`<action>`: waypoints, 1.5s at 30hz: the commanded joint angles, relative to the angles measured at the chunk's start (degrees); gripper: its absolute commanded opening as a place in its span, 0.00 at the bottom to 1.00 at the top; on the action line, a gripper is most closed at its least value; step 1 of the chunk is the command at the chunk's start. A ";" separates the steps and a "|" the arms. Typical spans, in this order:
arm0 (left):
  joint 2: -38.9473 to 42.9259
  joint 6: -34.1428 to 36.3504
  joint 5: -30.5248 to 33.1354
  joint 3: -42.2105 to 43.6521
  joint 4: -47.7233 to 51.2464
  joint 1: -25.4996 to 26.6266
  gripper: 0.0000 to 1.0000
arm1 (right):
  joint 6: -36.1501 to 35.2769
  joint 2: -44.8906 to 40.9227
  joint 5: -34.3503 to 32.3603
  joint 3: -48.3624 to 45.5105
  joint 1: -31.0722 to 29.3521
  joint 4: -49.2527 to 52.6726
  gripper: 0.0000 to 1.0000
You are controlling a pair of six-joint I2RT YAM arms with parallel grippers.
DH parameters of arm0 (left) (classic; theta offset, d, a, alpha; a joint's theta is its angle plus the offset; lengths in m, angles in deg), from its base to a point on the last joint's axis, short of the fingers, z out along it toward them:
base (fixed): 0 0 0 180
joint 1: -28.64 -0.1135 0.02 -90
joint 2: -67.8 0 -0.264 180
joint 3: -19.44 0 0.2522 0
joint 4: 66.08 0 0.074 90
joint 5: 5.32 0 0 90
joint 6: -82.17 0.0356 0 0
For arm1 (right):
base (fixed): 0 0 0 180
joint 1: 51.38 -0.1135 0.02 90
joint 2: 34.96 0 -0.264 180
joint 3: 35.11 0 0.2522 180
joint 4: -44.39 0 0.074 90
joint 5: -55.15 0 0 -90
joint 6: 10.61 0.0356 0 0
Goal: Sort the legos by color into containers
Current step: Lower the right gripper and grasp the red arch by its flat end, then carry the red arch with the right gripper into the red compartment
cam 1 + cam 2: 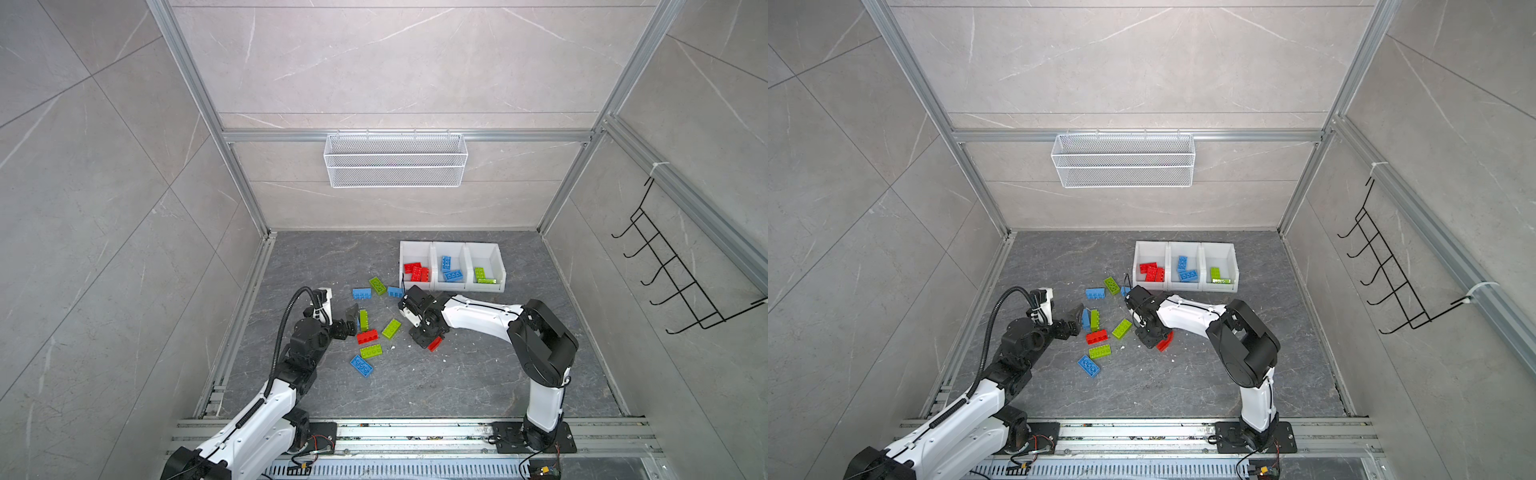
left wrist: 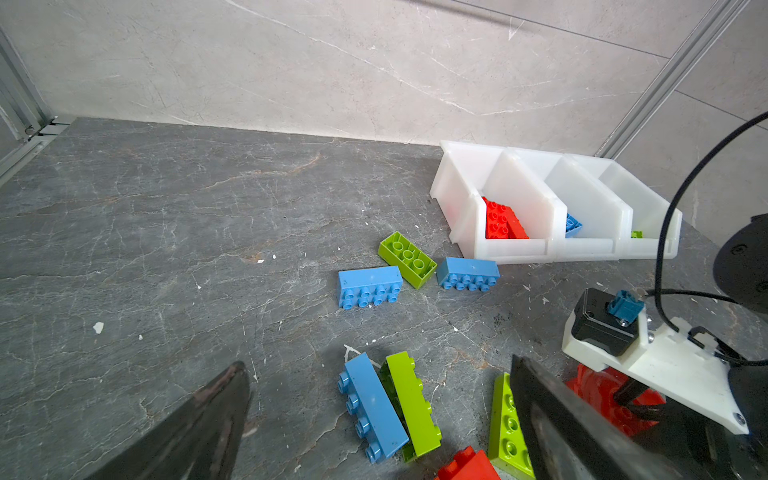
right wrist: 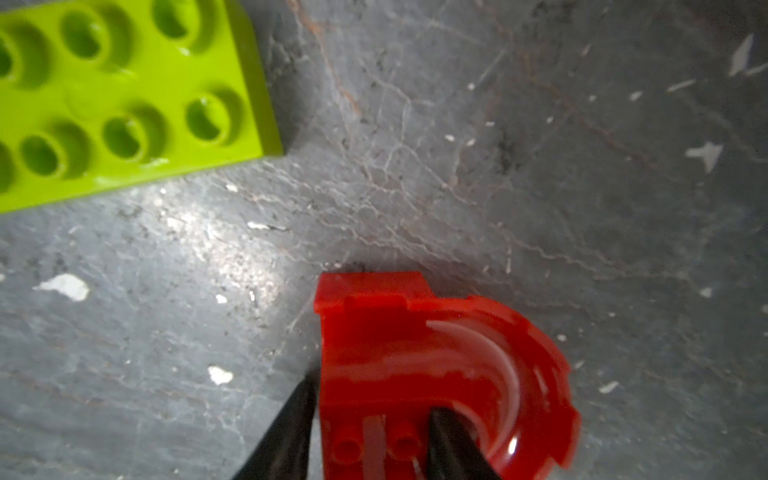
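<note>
Left side of the cell: left gripper is held raised over the dark grey marbled tabletop, jaws spread wide, empty. Directly ahead of its fingers in the left wrist view, a blue studded plastic brick and a lime green studded plastic brick lie on edge, side by side, touching.

Farther back, a loose row: second blue brick, upturned green brick showing its hollow underside, third blue brick.

Nearer: red rectangular brick, slanted green brick, flat green brick, nearest blue brick.

Centre: right gripper down at the tabletop, jaws narrow, clamped on one leg of the red arch-shaped plastic lego. One finger is outside the leg, one inside the curve. Not lifted: resting on the tabletop.

Right, far: three joined white plastic open-top bins. Red bricks in the left bin, blue bricks in the middle, green bricks in the right.
</note>
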State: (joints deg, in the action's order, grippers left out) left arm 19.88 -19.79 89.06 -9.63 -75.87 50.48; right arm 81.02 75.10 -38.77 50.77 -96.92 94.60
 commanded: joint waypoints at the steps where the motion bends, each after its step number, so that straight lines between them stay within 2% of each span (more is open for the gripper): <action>1: 0.50 -0.03 0.27 -1.52 -1.41 -0.24 1.00 | 0.78 1.33 -1.65 0.81 -0.34 0.76 0.35; 9: 0.45 -0.16 0.14 -1.52 -1.40 -0.22 1.00 | 3.53 -6.29 2.24 0.66 0.58 -0.33 0.22; 13: 0.81 -0.43 0.09 -1.45 -1.43 -0.18 1.00 | 4.06 -10.80 7.62 3.76 4.48 0.55 0.20; 17: 0.40 -1.01 -0.49 -1.16 -2.15 -0.22 1.00 | 4.84 -11.68 12.47 9.13 9.59 0.01 0.20; 24: -0.49 -1.27 -1.75 -1.45 -2.62 -0.18 1.00 | 4.41 -1.86 14.30 24.95 15.15 0.28 0.18; 33: -1.03 -1.22 -1.55 -1.36 -3.02 -0.22 1.00 | 5.55 14.78 12.40 44.12 17.42 4.90 0.18; 37: -1.30 -1.18 -1.53 -1.44 -2.99 -0.25 1.00 | 7.03 19.16 12.27 48.28 17.67 5.52 0.18; 45: -1.17 -1.34 -1.67 -1.44 -3.11 -0.22 1.00 | 9.70 22.43 13.24 47.73 18.47 2.45 0.18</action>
State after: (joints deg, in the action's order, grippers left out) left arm 18.52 -20.30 88.40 -9.63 -76.17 50.48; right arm 88.89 96.25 -26.01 96.95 -78.99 97.64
